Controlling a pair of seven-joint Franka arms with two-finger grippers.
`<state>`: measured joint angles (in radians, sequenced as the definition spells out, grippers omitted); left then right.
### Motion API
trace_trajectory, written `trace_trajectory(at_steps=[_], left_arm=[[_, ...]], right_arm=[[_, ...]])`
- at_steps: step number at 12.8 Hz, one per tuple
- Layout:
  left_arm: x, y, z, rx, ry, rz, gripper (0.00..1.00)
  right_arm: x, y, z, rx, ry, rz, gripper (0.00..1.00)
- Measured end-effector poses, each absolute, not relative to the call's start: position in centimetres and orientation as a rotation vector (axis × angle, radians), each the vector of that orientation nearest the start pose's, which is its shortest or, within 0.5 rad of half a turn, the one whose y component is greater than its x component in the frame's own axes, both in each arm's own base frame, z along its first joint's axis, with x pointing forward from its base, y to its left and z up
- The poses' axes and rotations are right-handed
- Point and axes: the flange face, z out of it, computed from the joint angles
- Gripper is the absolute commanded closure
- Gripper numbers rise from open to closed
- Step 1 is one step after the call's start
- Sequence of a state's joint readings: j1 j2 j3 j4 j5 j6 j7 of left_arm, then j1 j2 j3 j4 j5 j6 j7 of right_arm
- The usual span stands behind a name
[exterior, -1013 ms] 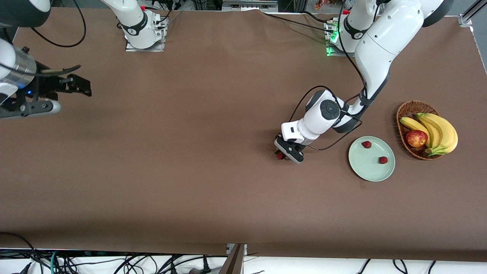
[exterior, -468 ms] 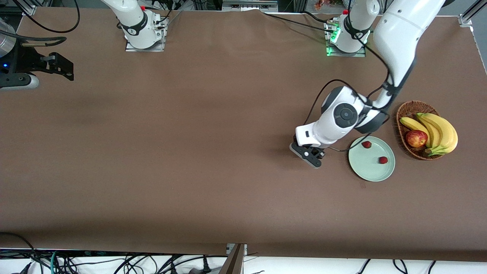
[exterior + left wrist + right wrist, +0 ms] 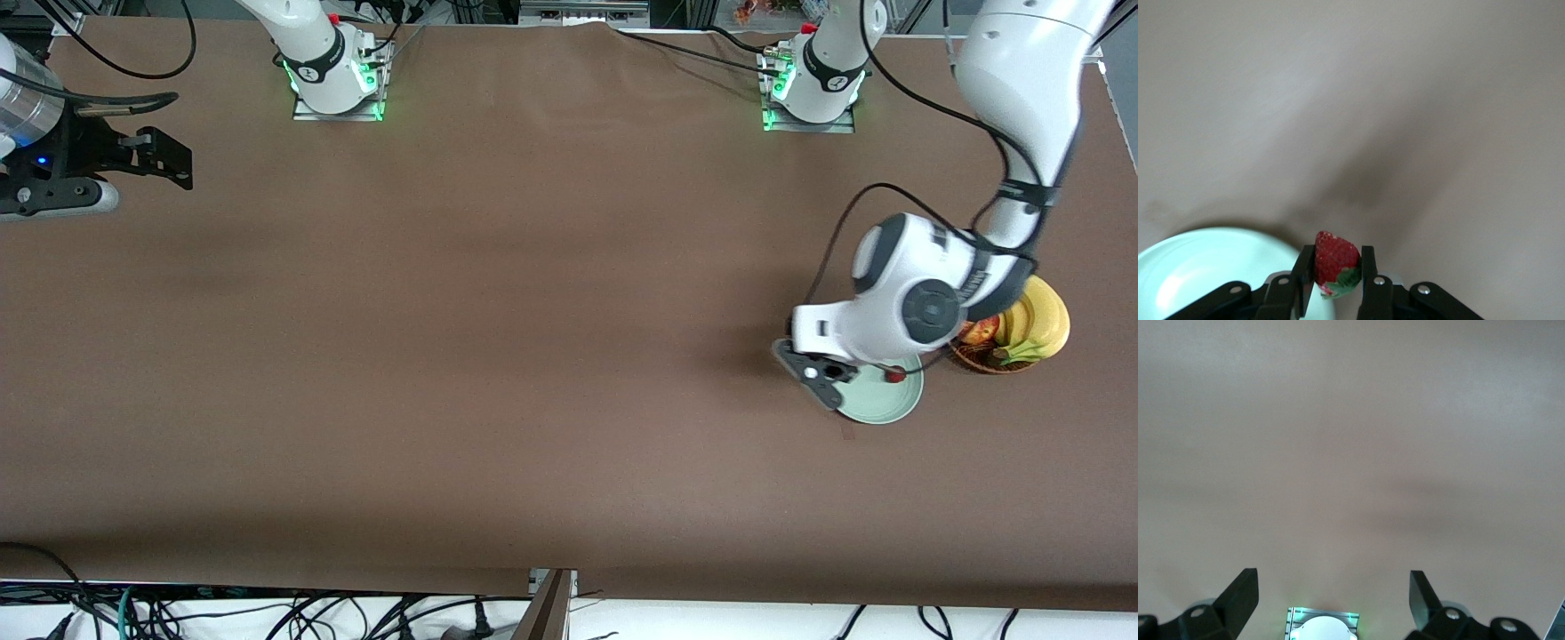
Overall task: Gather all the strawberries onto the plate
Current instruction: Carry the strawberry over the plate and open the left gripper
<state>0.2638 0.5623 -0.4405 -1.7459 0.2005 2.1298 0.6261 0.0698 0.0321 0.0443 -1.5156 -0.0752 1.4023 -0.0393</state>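
One strawberry (image 3: 894,376) shows on the plate (image 3: 889,411) near the table's left-arm end, another (image 3: 1335,261) is pinched in the left gripper (image 3: 1336,283) over the plate's rim (a third may sit hidden beneath), while the right gripper (image 3: 1333,595) waits, spread.

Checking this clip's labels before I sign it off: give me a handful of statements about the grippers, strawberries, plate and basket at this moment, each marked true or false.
1. The left gripper is shut on a strawberry. True.
2. The left gripper is over the basket. False: it is at the edge of the plate that faces the right arm's end of the table.
3. The right gripper is open and holds nothing. True.
4. The plate lies beside the basket. True.
5. The right gripper is over the plate. False: it waits at the right arm's end of the table.
6. The plate is bare. False: a second strawberry lies on it.
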Motion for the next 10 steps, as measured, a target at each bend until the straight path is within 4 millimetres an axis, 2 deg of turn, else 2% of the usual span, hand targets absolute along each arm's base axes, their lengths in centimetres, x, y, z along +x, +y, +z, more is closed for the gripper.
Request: trace_trajectory(at_steps=[2,3,4,5,7,10], left_arm=[[65.3,-3.1,24.5,-2.887,1.487,0.091,0.87],[65.5,-1.6,23.1,-2.870,1.540,0.061,0.72],[65.6,-0.7,21.9,-2.861,1.578,0.043,0.01],[65.6,-0.4,21.0,-2.859,1.598,0.033,0.00],[65.6,-0.8,20.5,-2.854,1.620,0.024,0.00],[66.1,-0.9,22.0,-2.841,1.619,0.002,0.00]], right_arm=[[54.4,5.3,61.9,-3.203,-0.235,0.228,0.00],[54.4,5.3,61.9,-3.202,-0.235,0.227,0.00],[54.4,5.4,61.9,-3.195,-0.235,0.226,0.00],[54.4,5.5,61.9,-3.179,-0.233,0.225,0.00],[54.4,5.6,61.9,-3.164,-0.230,0.224,0.00],[54.5,4.8,61.8,-3.157,-0.189,0.224,0.00]])
